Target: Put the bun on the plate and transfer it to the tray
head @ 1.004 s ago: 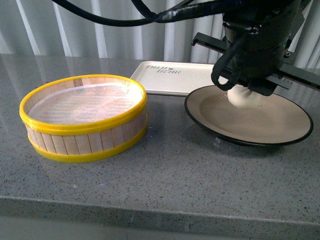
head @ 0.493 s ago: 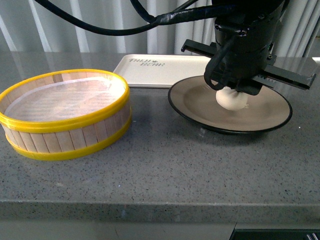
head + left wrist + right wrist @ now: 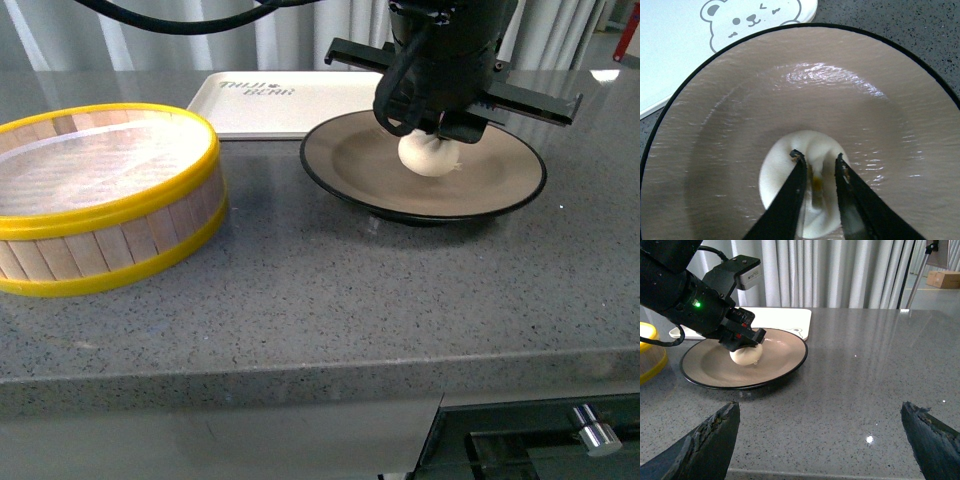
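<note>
- The bun (image 3: pixel 432 156) sits on the plate (image 3: pixel 345 165), close to its middle.
- The left tool (image 3: pixel 818 162) comes down on it from above. Its two black fingers (image 3: pixel 790 200) are almost closed and pinch the bun's twisted top between them.
- The plate stands on the grey tabletop (image 3: pixel 350 300).
- The tray (image 3: pixel 300 105) lies flat just behind the plate. In the left wrist view the plate's black rim covers a part of the tray's corner with the bear drawing; I cannot tell if they touch.
- The right tool (image 3: pixel 820 412) is low over the tabletop, well apart from the plate. Its fingers are spread wide and hold nothing.
- A basket (image 3: pixel 100 215) with yellow rims stands left of the plate, not touching it.
</note>
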